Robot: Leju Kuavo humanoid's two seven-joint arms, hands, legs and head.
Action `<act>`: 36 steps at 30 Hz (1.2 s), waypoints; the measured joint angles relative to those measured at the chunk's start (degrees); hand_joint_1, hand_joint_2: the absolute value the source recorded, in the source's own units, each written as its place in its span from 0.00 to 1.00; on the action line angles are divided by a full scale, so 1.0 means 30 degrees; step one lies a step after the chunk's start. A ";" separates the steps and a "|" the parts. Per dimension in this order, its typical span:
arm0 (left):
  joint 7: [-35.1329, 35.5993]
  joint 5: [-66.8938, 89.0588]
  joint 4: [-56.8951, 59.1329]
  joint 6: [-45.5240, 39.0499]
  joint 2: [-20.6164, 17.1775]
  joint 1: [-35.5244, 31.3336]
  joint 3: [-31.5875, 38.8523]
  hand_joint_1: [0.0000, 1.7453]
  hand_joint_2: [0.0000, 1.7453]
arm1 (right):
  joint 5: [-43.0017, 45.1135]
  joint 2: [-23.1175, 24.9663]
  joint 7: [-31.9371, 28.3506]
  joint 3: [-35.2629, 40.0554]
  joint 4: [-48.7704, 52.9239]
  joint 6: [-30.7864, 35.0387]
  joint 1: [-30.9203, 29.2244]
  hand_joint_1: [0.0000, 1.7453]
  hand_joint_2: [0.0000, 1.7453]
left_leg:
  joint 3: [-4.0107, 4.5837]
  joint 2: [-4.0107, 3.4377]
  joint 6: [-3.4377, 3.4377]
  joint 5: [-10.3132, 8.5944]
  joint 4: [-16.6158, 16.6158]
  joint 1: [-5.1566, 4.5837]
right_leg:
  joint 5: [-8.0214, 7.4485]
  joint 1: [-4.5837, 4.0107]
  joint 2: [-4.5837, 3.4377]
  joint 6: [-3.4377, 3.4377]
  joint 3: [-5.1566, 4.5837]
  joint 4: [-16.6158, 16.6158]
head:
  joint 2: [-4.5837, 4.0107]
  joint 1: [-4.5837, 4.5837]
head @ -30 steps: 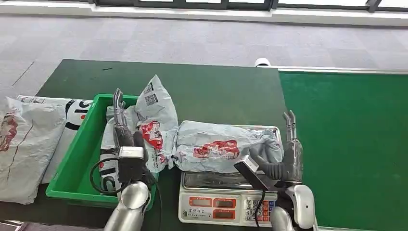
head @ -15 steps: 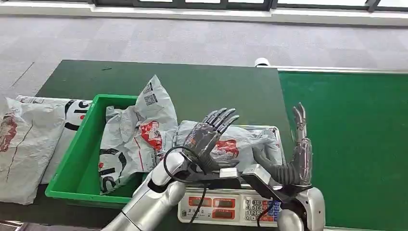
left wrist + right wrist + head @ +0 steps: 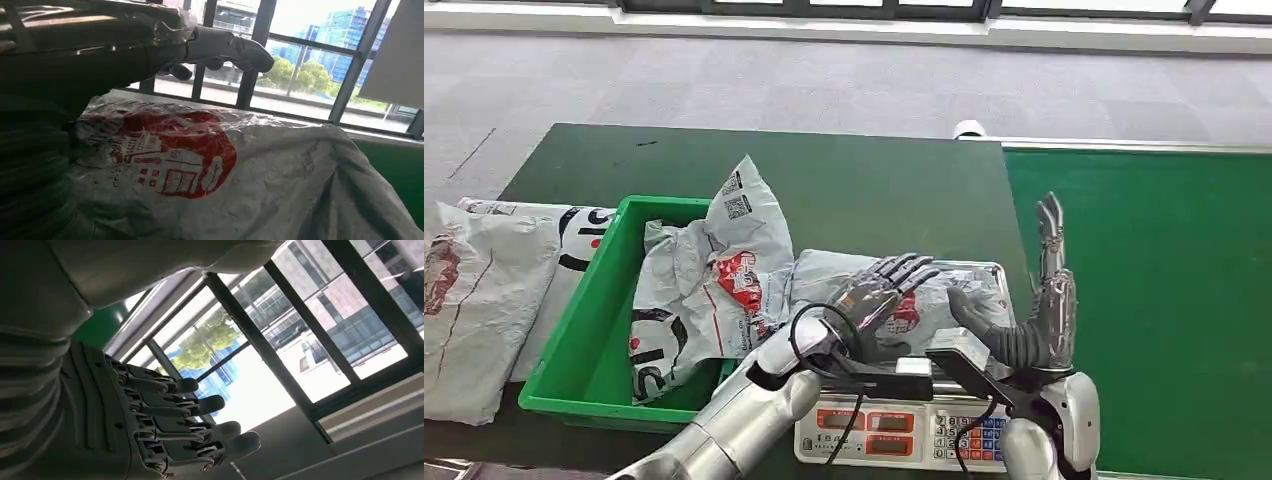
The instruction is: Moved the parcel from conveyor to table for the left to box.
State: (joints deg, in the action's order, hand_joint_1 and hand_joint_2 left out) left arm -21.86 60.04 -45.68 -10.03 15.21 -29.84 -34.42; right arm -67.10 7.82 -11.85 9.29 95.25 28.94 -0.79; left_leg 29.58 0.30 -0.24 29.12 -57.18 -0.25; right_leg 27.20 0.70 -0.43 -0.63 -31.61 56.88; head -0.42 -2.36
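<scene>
A: What's the room like, and the surface?

B: A dark green counter (image 3: 864, 180) stands on grey carpet floor (image 3: 724, 80), with a brighter green conveyor (image 3: 1144, 290) butting against its right side. A window frame runs along the far wall; the wrist views look out through tall dark-framed windows at trees and buildings.

A: What sits on the counter?

B: A green bin (image 3: 589, 330) at the left holding crumpled grey mailer bags (image 3: 709, 280), more flat bags (image 3: 484, 300) lying beside it on its left, and a scale (image 3: 894, 425) at the near edge with a metal tray and keypad.

A: Where's the parcel?

B: The parcel (image 3: 864, 290), a wrinkled grey bag with a red print, lies on the scale's tray, its left end touching the bags in the bin.

A: And the left robot hand?

B: The left robot hand (image 3: 874, 310) is over the parcel's middle, palm down, fingers spread and pointing away to the right. It grips nothing; whether it touches the bag I cannot tell. In the left wrist view the parcel (image 3: 225, 175) lies close under the fingers (image 3: 230, 47).

A: The right robot hand?

B: The right robot hand (image 3: 1034, 310) stands upright just beside the parcel's right end, fingers straight up, thumb toward the bag, empty. The right wrist view shows its fingers (image 3: 190, 410) apart.
</scene>
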 measured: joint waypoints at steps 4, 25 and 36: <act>0.0000 -0.0226 0.0872 0.0653 0.0000 -0.0312 -0.0298 0.00 1.00 | 0.0328 0.0000 -0.0153 0.0000 -0.0124 -0.0080 -0.0316 0.00 1.00 | 0.0000 -0.0001 0.0000 0.0000 0.0001 0.0001 | 0.0000 -0.0001 0.0000 0.0000 0.0000 0.0001 | 0.0000 0.0000; -0.0801 -0.0429 0.2870 0.1185 -0.0481 -0.1276 -0.1421 1.00 1.00 | 0.1625 -0.0015 -0.0991 0.0000 -0.1494 -0.0131 -0.1750 0.00 1.00 | -0.0016 0.0006 -0.0002 -0.0006 0.0000 0.0001 | -0.0003 0.0000 0.0006 0.0000 0.0026 0.0007 | 0.0000 0.0000; 0.1639 0.0416 -0.3448 -0.2281 -0.1151 0.0915 -0.0050 1.00 1.00 | 0.1523 0.0007 -0.0998 0.0000 -0.1596 -0.0291 -0.1796 0.00 1.00 | 0.0007 0.0014 0.0000 -0.0003 0.0004 0.0002 | 0.0013 -0.0001 0.0011 0.0004 0.0004 0.0012 | 0.0000 0.0000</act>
State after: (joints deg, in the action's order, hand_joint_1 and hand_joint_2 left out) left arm -16.94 61.29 -56.02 -16.87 11.76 -27.09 -34.58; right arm -62.53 7.85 -14.84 9.29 90.47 28.06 -6.18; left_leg 29.60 0.34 -0.24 29.11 -57.17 -0.24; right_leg 27.24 0.69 -0.40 -0.62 -31.60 56.92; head -0.42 -2.36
